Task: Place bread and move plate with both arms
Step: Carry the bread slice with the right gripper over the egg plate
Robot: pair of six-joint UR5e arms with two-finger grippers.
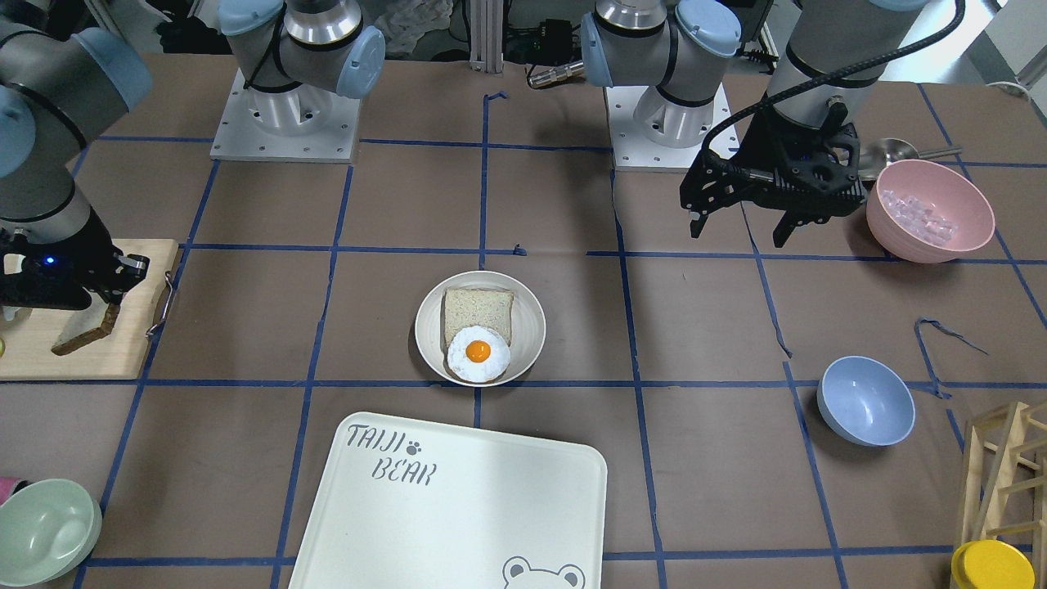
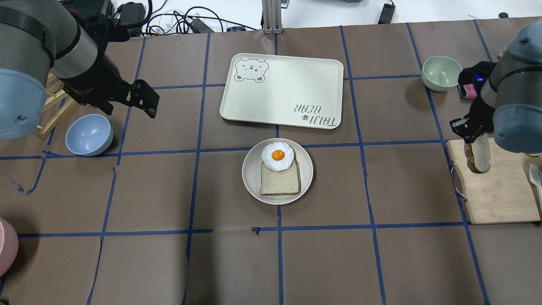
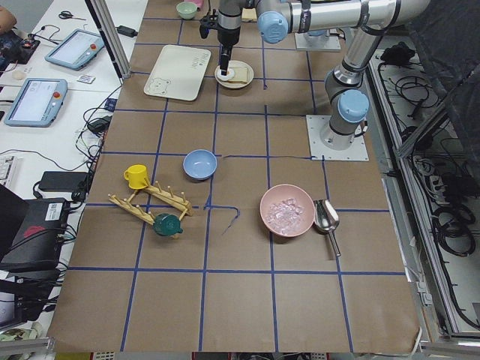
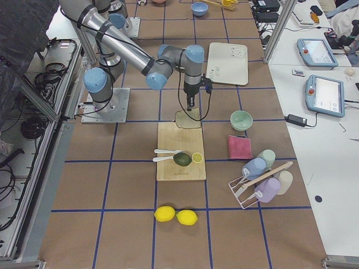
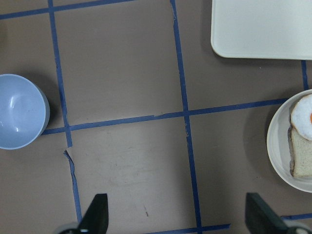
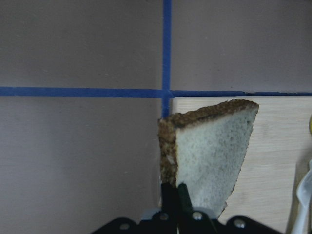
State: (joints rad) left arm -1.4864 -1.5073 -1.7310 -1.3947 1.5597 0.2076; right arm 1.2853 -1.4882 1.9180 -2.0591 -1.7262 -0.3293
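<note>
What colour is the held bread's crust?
Dark brown on the bread; clearest in the right wrist view.

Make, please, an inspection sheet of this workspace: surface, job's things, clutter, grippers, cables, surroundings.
Surface: table under brown paper with a blue tape grid; some tape ends peel.
Job's things: bread held on edge over a corner of the wooden board; plate mid-table, already carrying a squarer slice and a fried egg.
Clutter: bear tray, blue bowl, green bowl, pink bowl of clear cubes, two lemons.
Grippers: right gripper shut on the bread; left gripper open, empty, over bare table.
Cables: black hose along the left wrist; loose cords beyond the table.
Surroundings: tablets on a side desk.
</note>
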